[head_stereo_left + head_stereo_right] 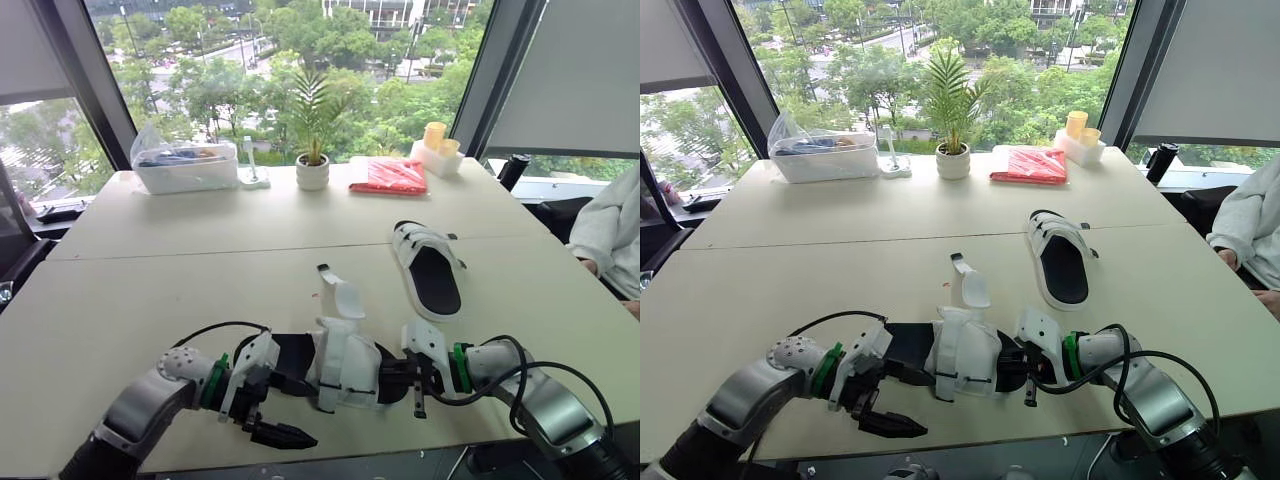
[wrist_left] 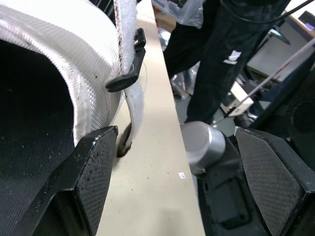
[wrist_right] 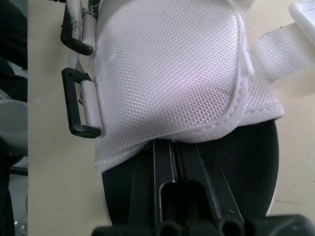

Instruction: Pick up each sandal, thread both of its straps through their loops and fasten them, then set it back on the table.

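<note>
The near sandal (image 1: pixel 345 360), white straps over a black sole, lies by the table's front edge with one strap (image 1: pixel 343 295) hanging loose toward the table's middle. Its black loops (image 3: pixel 78 110) stand along one side. My left gripper (image 1: pixel 275 425) is open beside the sandal's heel end, and one of its fingers (image 2: pixel 93 167) touches the white side. At the other end my right gripper (image 3: pixel 165 147) is shut, its tips tucked under the edge of the white upper above the footbed. A second sandal (image 1: pixel 432 270) lies flat farther back on the right.
Along the far edge stand a clear box with a bag (image 1: pixel 185 165), a potted plant (image 1: pixel 312 172), a red packet (image 1: pixel 388 175) and a white holder with yellow cups (image 1: pixel 437 150). A person's white sleeve (image 1: pixel 615 230) is at the right.
</note>
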Robot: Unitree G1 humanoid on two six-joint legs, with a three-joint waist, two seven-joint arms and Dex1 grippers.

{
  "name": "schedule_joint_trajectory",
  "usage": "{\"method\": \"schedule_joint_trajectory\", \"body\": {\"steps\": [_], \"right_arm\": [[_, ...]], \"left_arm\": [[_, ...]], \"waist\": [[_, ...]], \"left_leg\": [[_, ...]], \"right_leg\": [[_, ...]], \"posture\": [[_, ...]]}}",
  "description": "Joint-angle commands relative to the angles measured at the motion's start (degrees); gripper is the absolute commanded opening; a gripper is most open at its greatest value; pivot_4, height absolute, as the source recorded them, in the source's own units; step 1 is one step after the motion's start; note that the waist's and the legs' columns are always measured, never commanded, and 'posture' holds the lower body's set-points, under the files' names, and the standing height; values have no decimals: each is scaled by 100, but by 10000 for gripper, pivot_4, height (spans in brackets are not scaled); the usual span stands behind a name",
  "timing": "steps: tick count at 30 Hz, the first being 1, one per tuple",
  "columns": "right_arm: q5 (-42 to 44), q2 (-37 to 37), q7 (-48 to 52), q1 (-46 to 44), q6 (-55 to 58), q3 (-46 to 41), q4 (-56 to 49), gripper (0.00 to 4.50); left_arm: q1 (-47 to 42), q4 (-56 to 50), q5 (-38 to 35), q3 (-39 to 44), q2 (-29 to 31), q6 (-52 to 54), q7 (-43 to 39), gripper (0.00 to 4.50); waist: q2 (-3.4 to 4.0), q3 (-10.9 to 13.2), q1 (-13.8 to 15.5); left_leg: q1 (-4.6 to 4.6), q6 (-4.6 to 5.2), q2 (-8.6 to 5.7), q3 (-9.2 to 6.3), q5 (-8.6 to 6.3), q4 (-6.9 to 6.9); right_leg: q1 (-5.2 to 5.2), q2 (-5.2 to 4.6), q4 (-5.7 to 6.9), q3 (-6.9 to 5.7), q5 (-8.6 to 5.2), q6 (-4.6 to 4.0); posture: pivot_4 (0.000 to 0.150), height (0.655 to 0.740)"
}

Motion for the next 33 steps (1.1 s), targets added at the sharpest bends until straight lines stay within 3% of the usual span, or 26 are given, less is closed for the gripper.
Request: {"method": "schedule_joint_trajectory", "body": {"steps": [1,13,17,22,28,33], "right_arm": [[-147,-35,10,84,79,122,83,0],[-162,-30,95,12,66,148,139,0],[-169,-26,109,17,79,141,127,0],[-177,-27,123,9,79,133,133,0],[-185,-31,142,-16,74,144,159,0],[-173,-96,198,-8,99,115,133,0]], "left_arm": [[25,-52,70,-30,-77,-101,170,39355],[-143,118,35,-423,-463,320,345,39355],[-169,124,3,-442,-476,469,412,26527],[-179,24,-71,-466,-407,689,418,401],[-157,-234,-141,-551,-65,755,30,401],[-104,-667,5,-774,585,174,-837,401]], "waist": [[0,0,7],[2,-1,70],[3,-2,72],[3,-2,71],[3,-2,66],[4,-2,65]], "left_leg": [[0,0,0,0,0,1],[2,0,0,0,0,4],[2,0,0,1,0,4],[2,0,0,1,0,0],[2,0,1,1,0,-1],[0,0,1,1,0,-6]], "right_leg": [[1,0,0,0,0,0],[2,2,1,0,0,0],[2,2,1,0,0,0],[0,3,1,0,0,1],[-1,3,1,0,0,1],[-4,3,-1,0,0,0]], "posture": [[1500,7400],[1500,7400],[1500,7400],[1500,7400],[1500,7400],[1500,7400]]}}
